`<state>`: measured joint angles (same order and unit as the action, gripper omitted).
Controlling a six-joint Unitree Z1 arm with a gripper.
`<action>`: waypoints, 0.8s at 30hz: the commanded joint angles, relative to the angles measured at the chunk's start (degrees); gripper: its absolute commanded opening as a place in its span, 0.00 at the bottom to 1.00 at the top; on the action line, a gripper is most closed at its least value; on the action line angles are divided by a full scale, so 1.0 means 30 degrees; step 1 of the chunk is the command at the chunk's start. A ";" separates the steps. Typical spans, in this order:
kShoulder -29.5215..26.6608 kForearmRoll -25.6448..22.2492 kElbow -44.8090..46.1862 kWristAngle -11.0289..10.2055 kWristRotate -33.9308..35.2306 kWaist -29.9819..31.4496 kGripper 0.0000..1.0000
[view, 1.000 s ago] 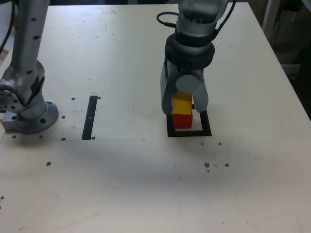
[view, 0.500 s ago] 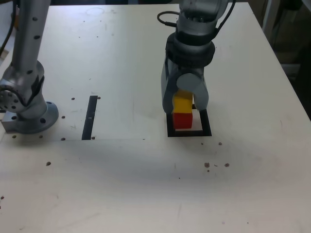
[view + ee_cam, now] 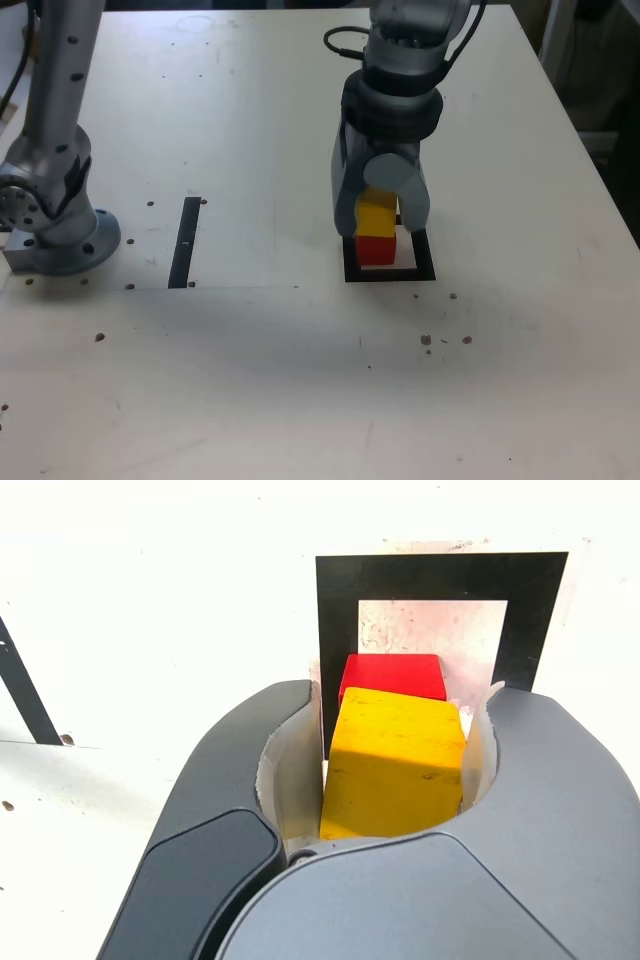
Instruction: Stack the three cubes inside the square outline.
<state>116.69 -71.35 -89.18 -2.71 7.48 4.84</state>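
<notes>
Tabletop [image 3: 300, 380] wide open in front and on both sides of the black square [image 3: 389, 272]. Obstacles: yellow-on-red block stack [image 3: 376, 232] inside it, claw [image 3: 381, 212] straddling it, arm base [image 3: 55, 235] far at exterior view's left.

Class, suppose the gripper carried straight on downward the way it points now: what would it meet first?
The gripper holds the yellow cube, already seemingly resting on the red cube. Its fingertips would probably meet the black square outline or the table beside it.
</notes>
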 commanded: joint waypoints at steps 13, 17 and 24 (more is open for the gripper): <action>0.0115 -0.0768 -0.0518 -0.0176 -0.0209 -0.0033 0.97; -0.0005 -0.1110 -0.0576 -0.0097 -0.0209 -0.0033 0.98; -0.0747 -0.1551 -0.0667 -0.0121 -0.0270 -0.0047 0.99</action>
<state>115.69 -75.47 -90.65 -2.98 6.85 4.84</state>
